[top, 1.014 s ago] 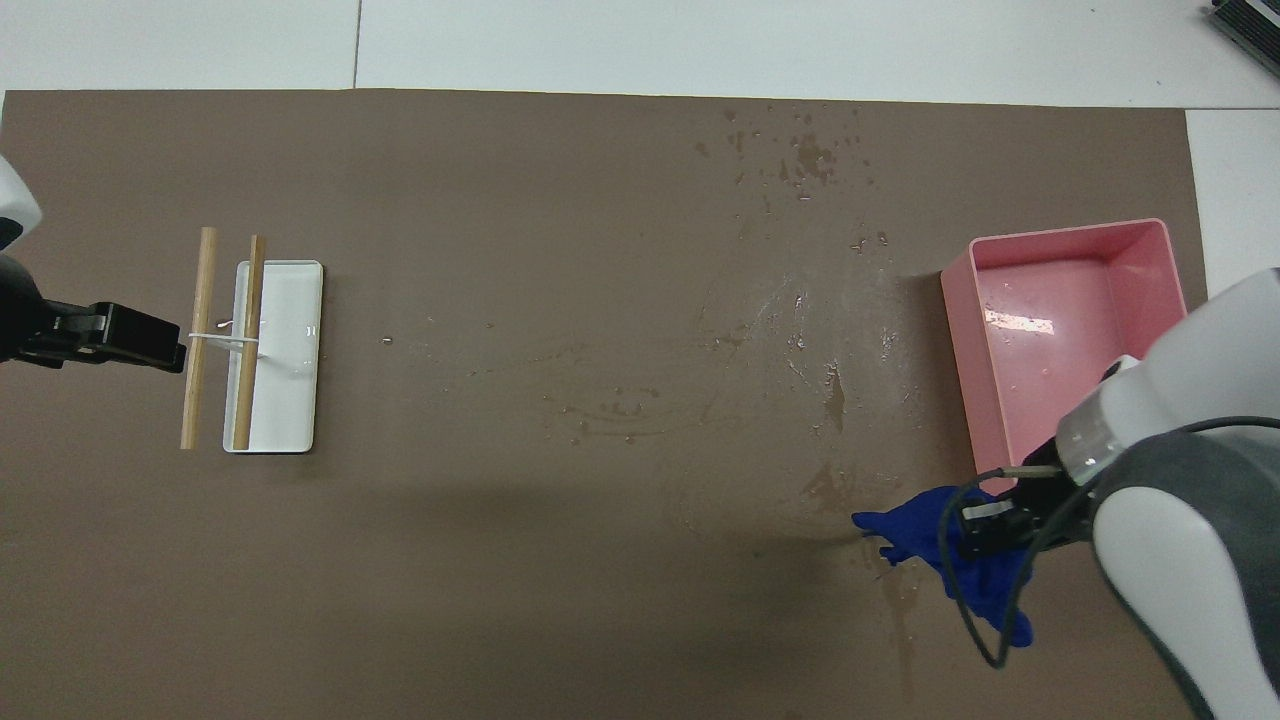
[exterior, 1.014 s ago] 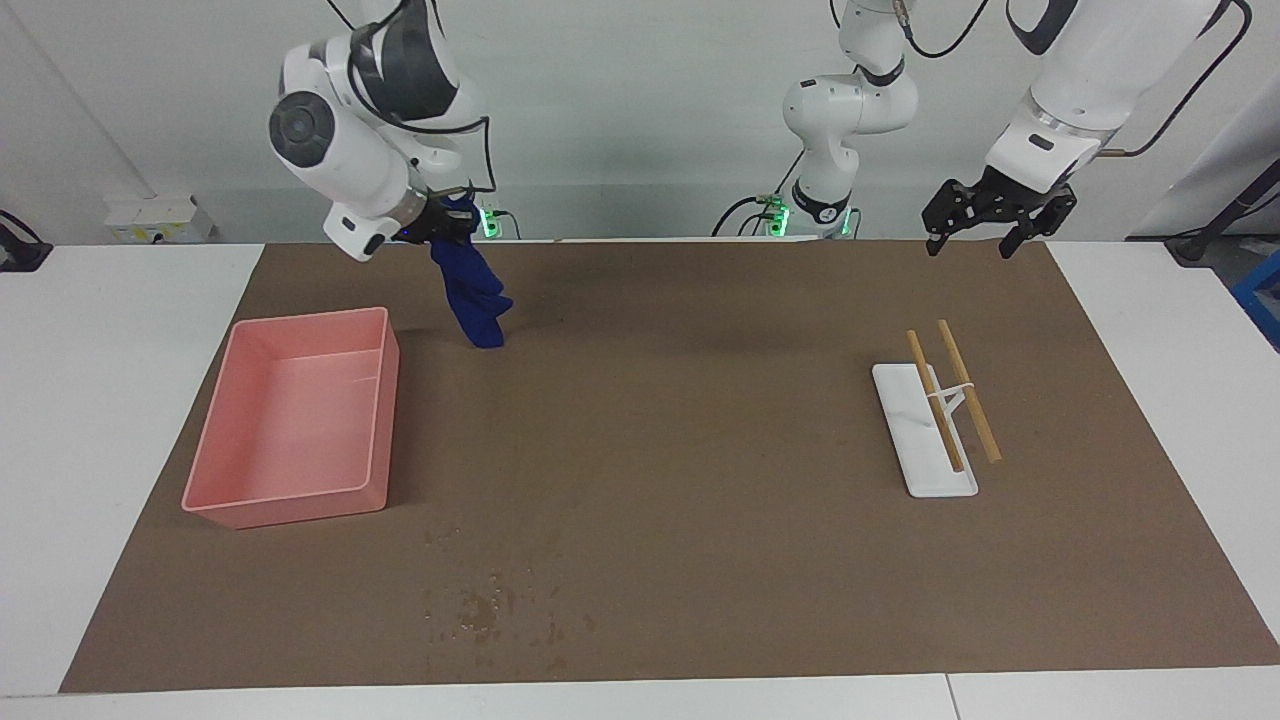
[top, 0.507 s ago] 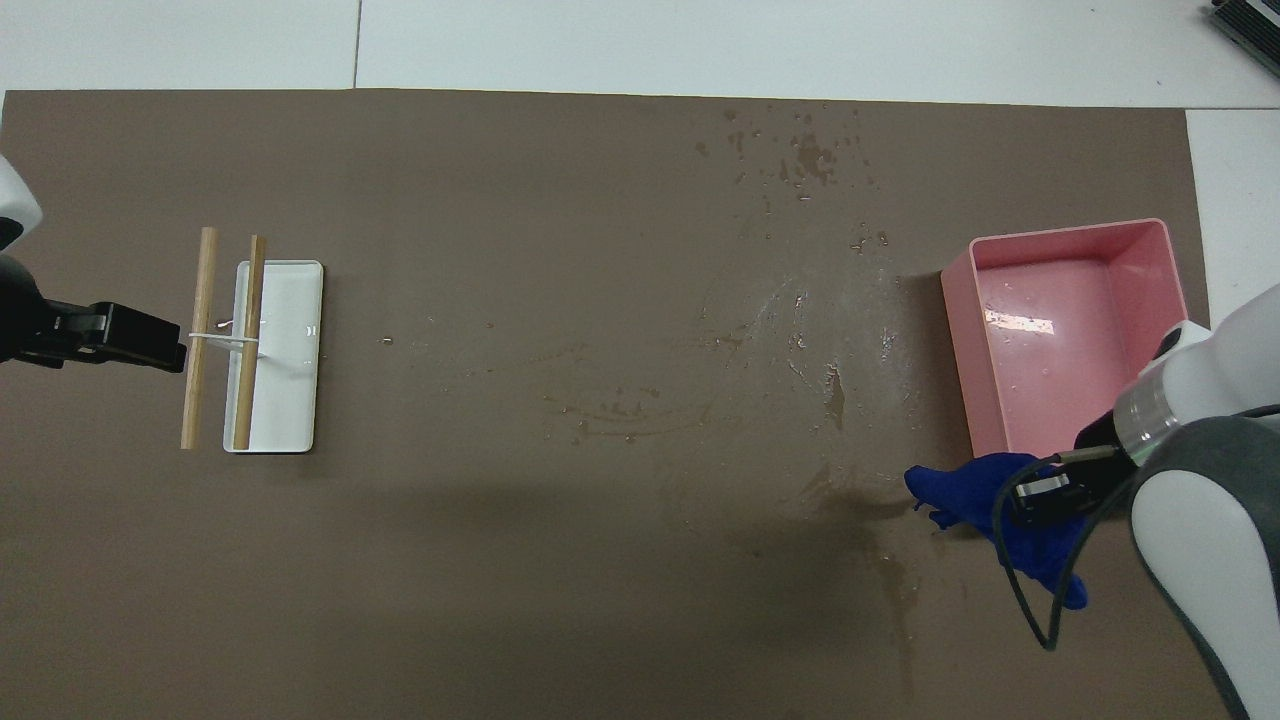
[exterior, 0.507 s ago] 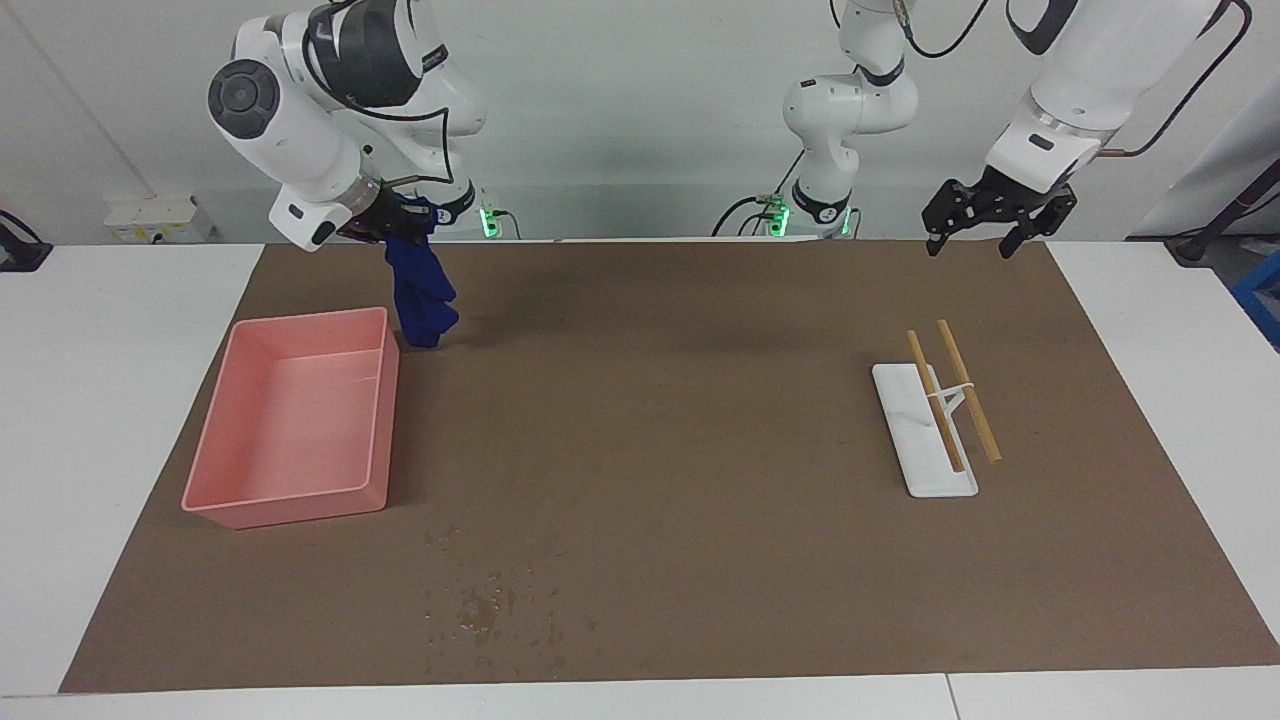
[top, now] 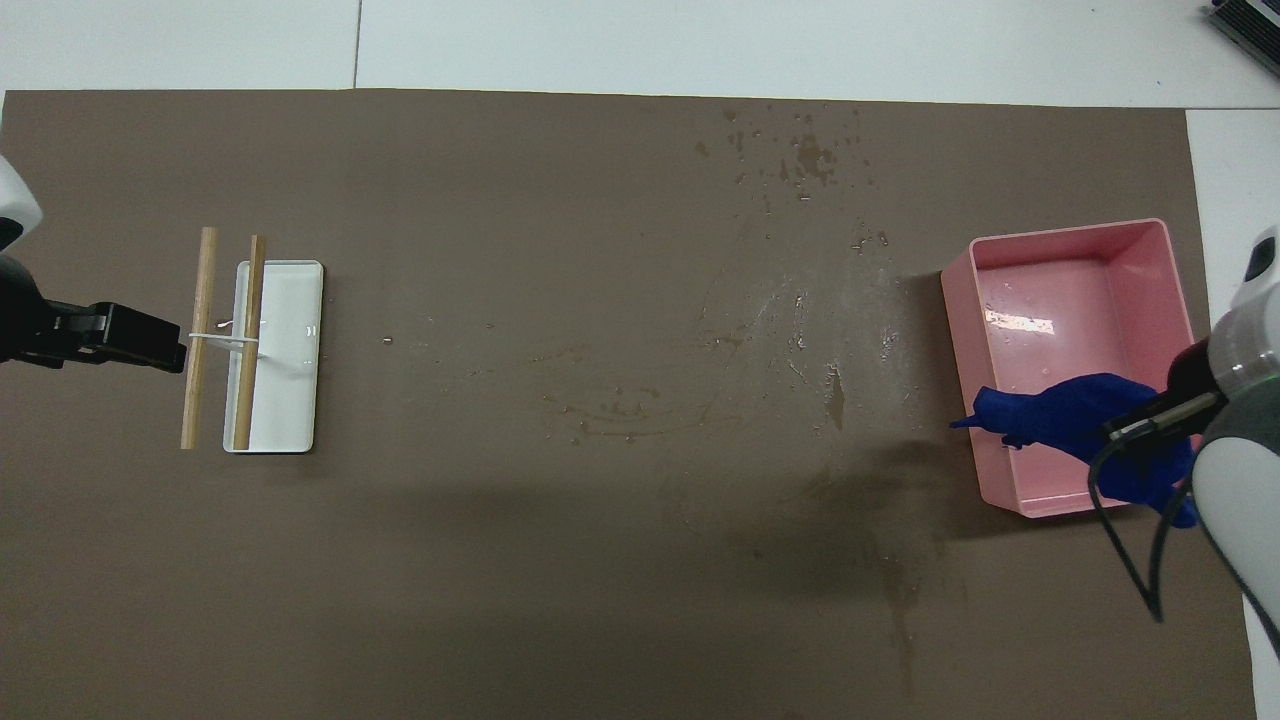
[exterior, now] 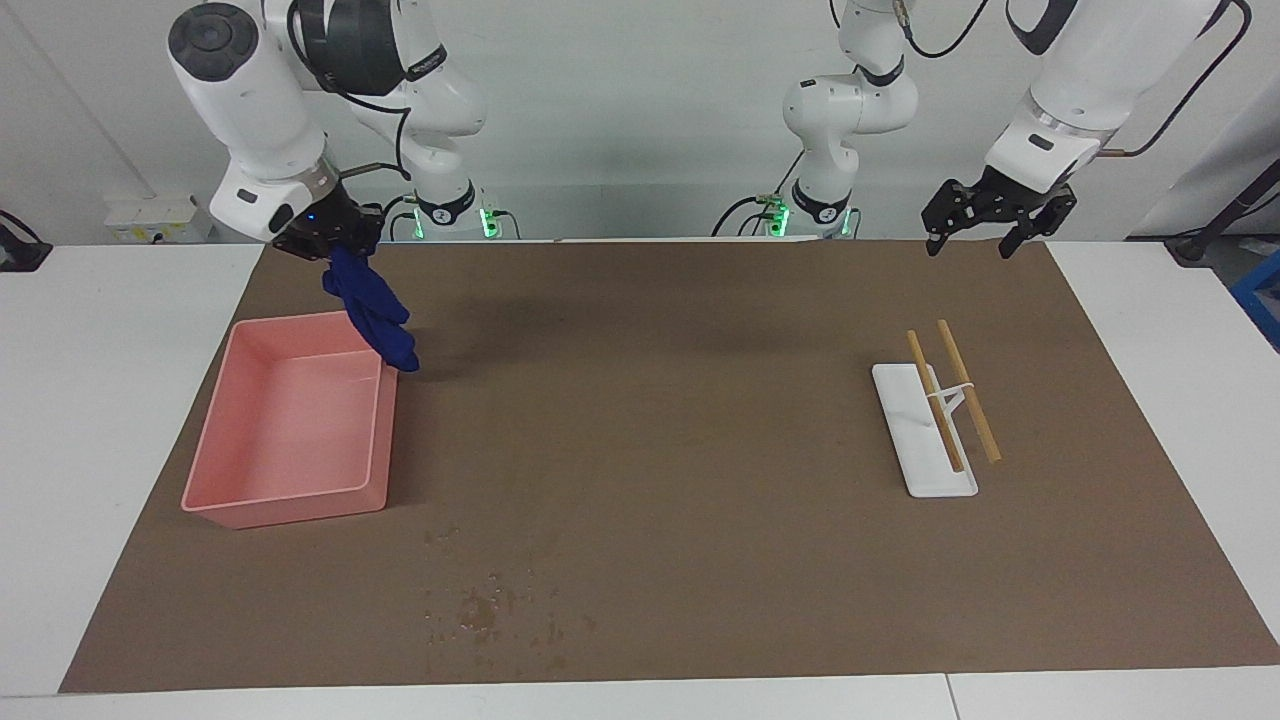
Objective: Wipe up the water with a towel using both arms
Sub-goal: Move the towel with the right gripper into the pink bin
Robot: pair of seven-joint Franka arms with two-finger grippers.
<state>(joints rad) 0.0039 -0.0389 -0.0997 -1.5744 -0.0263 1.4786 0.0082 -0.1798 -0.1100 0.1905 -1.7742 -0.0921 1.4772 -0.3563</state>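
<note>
two grippers show. the right gripper (exterior: 335, 243) pinches the top of the blue towel (exterior: 372, 310), which hangs over the pink tray's (exterior: 290, 500) corner nearest the robots. the left gripper (exterior: 985, 236) waits with fingers spread, well apart from the tray. water (exterior: 480, 608) specks lie just farther from the robots than the tray.

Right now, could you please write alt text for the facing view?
The right tool holds a blue towel hanging over a pink tray. Water specks lie farther out on the brown mat; the left tool waits, open.
</note>
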